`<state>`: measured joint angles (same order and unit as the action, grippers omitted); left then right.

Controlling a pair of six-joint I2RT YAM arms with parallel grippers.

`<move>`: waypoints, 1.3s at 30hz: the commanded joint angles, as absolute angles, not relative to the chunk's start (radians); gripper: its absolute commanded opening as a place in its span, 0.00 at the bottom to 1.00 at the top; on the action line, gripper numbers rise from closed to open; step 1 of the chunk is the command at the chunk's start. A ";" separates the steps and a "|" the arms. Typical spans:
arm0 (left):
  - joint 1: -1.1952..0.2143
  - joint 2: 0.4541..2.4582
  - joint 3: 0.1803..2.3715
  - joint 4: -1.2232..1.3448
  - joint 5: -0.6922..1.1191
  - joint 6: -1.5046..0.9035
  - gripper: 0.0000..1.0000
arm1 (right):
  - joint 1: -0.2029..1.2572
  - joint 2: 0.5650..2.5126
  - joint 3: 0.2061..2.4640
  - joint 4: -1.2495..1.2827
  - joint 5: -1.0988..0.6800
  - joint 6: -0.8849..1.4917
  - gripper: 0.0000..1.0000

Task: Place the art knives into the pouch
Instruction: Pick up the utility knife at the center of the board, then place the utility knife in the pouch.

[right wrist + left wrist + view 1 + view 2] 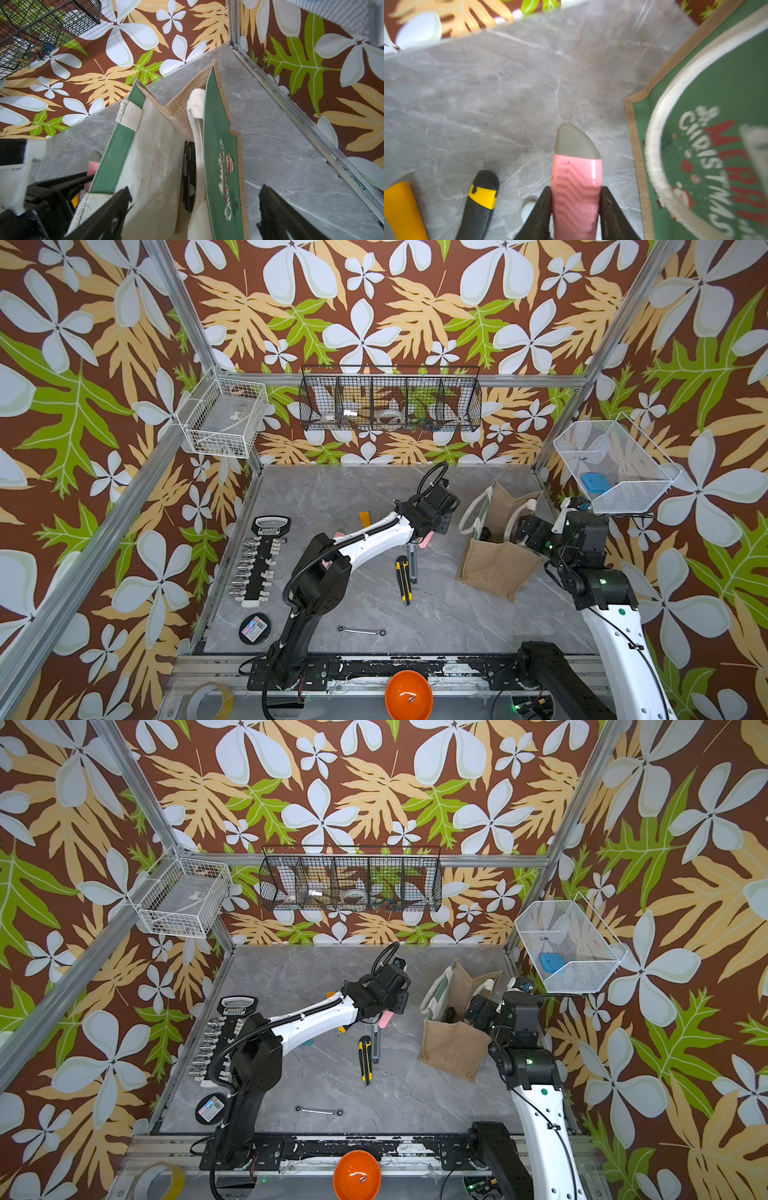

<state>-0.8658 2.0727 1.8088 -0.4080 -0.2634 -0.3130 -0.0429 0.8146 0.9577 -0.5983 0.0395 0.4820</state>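
Squarely inside left end effector [576, 192]: art knife [576, 166]

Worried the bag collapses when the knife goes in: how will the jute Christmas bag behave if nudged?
The pouch probably flexes rather than staying rigid: its jute side wall folds inward. Standing upright and seemingly light, it may tip or slide if pushed. The white handles, drooping over the panel, look floppy.
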 commanded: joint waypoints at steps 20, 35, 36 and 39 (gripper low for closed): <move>-0.961 1.976 2.123 -0.502 -0.221 -0.270 0.25 | -0.041 0.732 0.946 -0.619 0.133 0.465 0.96; -1.028 2.102 2.269 -0.324 -0.023 -0.282 0.22 | -0.042 0.691 0.956 -0.626 -0.081 0.389 0.97; -1.027 2.108 2.270 -0.311 -0.013 -0.282 0.21 | -0.042 0.689 0.956 -0.626 -0.098 0.384 0.97; -1.029 2.127 2.264 -0.261 0.024 -0.300 0.22 | -0.042 0.684 0.952 -0.632 -0.137 0.375 0.97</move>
<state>-1.0271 2.1204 2.2635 -0.3481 -0.0204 -0.2836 -0.0429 0.6857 0.9493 -0.6266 -0.0753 0.3992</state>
